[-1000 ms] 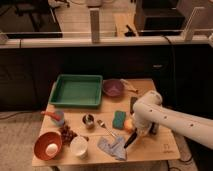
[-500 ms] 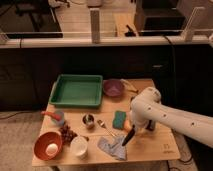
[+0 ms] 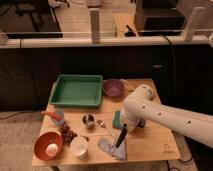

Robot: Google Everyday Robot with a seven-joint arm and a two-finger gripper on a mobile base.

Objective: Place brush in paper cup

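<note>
The gripper (image 3: 122, 132) points down over the cloth (image 3: 110, 149) near the table's (image 3: 155, 144) near edge; whether it is apart or clamped cannot be told. The brush (image 3: 119, 143), a dark slim shape, is just below it over the cloth. The cup (image 3: 79, 146) stands left of the cloth.
</note>
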